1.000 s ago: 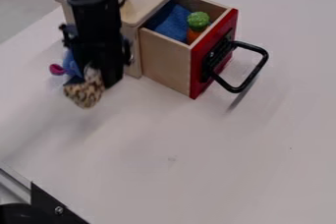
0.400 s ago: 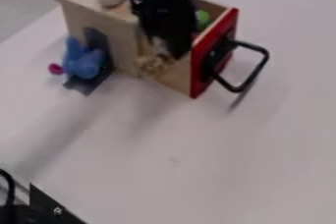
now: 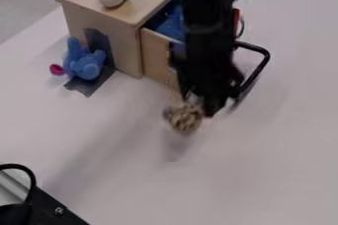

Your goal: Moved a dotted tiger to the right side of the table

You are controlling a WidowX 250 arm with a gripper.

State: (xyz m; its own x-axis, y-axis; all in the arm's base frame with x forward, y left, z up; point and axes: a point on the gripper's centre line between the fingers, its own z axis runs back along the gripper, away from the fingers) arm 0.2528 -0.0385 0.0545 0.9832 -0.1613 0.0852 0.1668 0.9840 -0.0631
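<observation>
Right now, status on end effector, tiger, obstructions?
End effector holding dotted tiger. Tiger over white table. Open drawer and black handle beside the arm, likely the main snag risk.

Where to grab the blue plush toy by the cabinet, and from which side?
Likely best: the rounded body of the blue plush toy, coming from above. It's the broadest part, and the wooden cabinet standing close by crowds one flank. I'd skip the pink tip: small and jutting out sideways.
</observation>
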